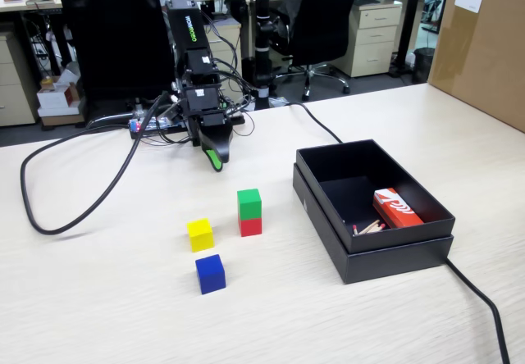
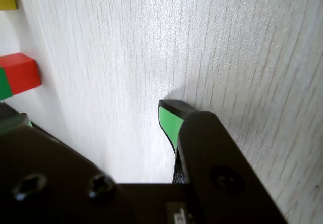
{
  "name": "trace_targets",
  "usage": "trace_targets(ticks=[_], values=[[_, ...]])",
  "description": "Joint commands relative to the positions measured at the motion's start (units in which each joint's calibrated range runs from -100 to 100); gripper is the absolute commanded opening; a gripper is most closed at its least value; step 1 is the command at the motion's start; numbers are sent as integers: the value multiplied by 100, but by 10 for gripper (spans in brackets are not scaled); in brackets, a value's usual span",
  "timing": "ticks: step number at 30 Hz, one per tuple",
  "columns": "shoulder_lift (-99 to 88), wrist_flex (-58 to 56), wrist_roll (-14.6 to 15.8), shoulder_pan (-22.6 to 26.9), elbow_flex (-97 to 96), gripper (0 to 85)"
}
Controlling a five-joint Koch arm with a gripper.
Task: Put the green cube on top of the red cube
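Green cube (image 1: 249, 202), bright and plain-faced, sits squarely atop red cube (image 1: 250, 226); hand (image 1: 215, 163) open, empty.

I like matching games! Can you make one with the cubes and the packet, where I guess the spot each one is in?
Things:
1. green cube
2. blue cube
3. yellow cube
4. red-and-white packet

Places, in the fixed view:
A. inside the black box
B. on top of the red cube
C. on the table, nearest the camera
D. on the table, left of the stacked pair

Pairs: 1-B, 2-C, 3-D, 4-A
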Motion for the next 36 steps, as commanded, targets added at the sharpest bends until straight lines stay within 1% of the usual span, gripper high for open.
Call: trace_targets(ticks=[1,7,36], values=[[-46,343,-15,-5,-257,505],[-92,931,-83,-10,-1055,503],[-92,922,-73,-34,-1046,495]])
